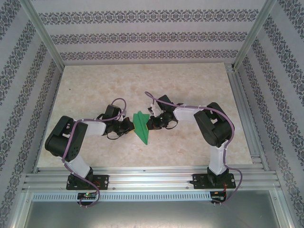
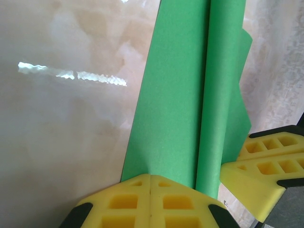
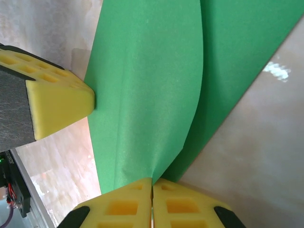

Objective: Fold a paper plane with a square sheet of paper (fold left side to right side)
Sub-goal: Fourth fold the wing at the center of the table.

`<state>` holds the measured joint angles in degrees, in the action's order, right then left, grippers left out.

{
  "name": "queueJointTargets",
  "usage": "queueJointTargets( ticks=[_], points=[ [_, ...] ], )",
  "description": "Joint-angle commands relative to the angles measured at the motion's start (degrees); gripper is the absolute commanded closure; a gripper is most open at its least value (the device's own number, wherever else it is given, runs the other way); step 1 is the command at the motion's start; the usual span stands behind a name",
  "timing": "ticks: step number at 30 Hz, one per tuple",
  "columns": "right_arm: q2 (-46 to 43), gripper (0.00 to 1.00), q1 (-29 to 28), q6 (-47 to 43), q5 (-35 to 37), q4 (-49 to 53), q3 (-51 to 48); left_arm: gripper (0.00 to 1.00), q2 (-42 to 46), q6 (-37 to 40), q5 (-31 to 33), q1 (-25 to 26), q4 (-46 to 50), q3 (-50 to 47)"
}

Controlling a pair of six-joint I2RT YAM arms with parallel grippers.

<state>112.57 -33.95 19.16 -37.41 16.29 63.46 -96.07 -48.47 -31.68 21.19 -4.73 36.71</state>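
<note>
Creasing seems underway: left gripper [image 2: 150, 181] at nine o'clock and right gripper [image 3: 152, 184] at three touch the slim bright-green paper plane [image 1: 141, 126], jaws closed, holding unclear; next, firm the fold.

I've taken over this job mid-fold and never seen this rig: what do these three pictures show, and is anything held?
These are two robot arms bolted at the near edge of a table. The wide picture is from a fixed camera above and behind them: the left fingers and right fingers meet at the green paper, already folded to a pointed shape. The other two pictures come from a camera on each wrist; the yellow blocks at the bottom are that arm's own fingers, the yellow block at the side the other arm's. Both pairs are shut. The left fingers touch the paper's edge; whether they pinch it is unclear. The right fingers seem to pinch a raised flap.
</note>
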Motion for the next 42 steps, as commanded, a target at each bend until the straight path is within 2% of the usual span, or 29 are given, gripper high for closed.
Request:
queueJointTargets(
  ticks=[1,18,21,25,27,28,30,34,38,42],
  points=[
    [1.5,0.92,0.5,-1.4,0.8,0.3,0.6,1.00,-2.5,1.4,5.7,0.7,5.6,-1.0],
    [4.9,0.92,-0.5,-2.6,3.5,5.1,2.6,0.99,-1.2,1.1,3.5,0.7,4.5,-0.9],
    [5.3,0.92,-0.8,-3.4,5.0,7.4,3.1,0.85,2.1,2.0,3.1,0.6,6.7,1.4],
    [5.5,0.92,-1.0,-3.6,6.1,8.8,3.0,0.67,7.2,5.9,5.0,0.6,15.7,7.5],
    [5.6,0.92,-1.1,-3.7,6.3,9.1,3.1,0.64,9.1,7.0,5.9,0.6,18.8,9.7],
    [5.6,0.92,-1.2,-3.5,6.3,9.0,3.1,0.64,9.6,6.8,5.7,0.6,18.8,10.2],
    [5.6,0.92,-1.4,-3.5,6.1,8.9,3.2,0.72,9.2,5.3,3.3,0.7,16.2,10.6],
    [5.6,0.91,-1.7,-3.5,6.3,9.1,3.5,0.85,4.3,2.1,-0.6,2.2,9.5,11.4],
    [5.6,0.91,-1.8,-3.9,6.5,9.9,3.9,0.90,-1.9,-1.6,-2.4,4.7,2.9,12.9],
    [5.8,0.91,-2.0,-4.1,6.5,10.0,4.1,0.93,-6.4,-3.4,-1.3,6.8,0.3,14.9]
  ],
)
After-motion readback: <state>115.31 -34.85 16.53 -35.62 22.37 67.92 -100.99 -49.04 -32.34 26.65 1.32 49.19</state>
